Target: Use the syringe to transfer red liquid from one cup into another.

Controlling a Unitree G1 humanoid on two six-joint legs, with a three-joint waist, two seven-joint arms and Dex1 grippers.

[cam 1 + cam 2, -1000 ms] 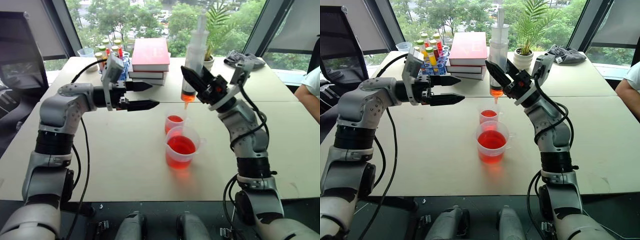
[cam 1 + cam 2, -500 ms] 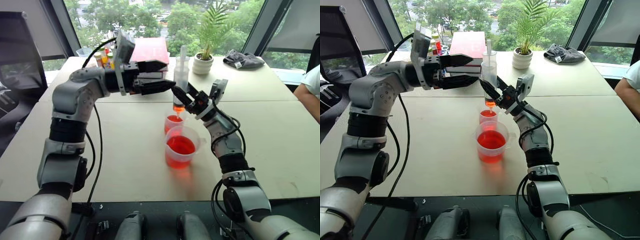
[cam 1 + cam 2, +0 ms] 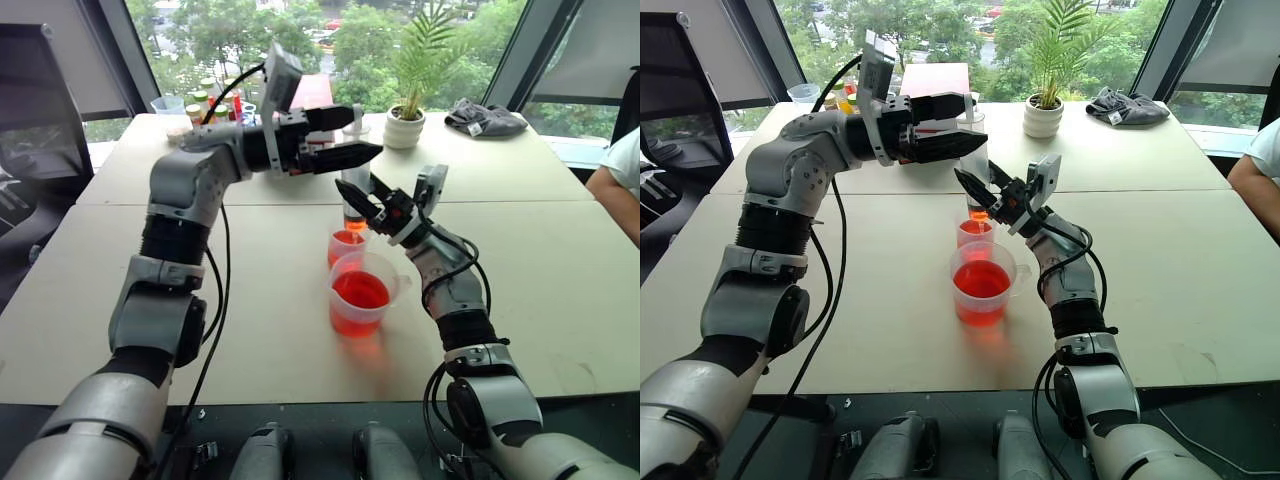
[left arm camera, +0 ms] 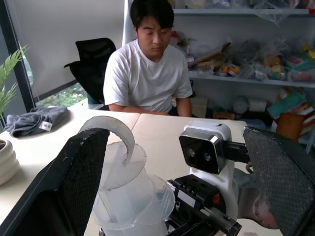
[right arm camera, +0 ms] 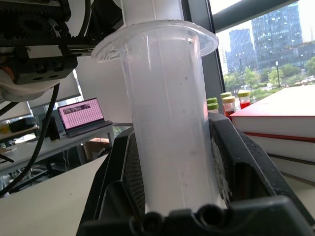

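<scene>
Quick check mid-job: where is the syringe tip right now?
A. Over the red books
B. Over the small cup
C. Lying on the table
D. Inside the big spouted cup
B. The right gripper holds the syringe upright, and its orange tip sits just above the small cup, behind the big cup.

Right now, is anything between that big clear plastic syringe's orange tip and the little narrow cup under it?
Nothing visible. The right pincer holds the big clear plastic syringe upright, orange tip just above the small narrow clear cup's open mouth.
</scene>
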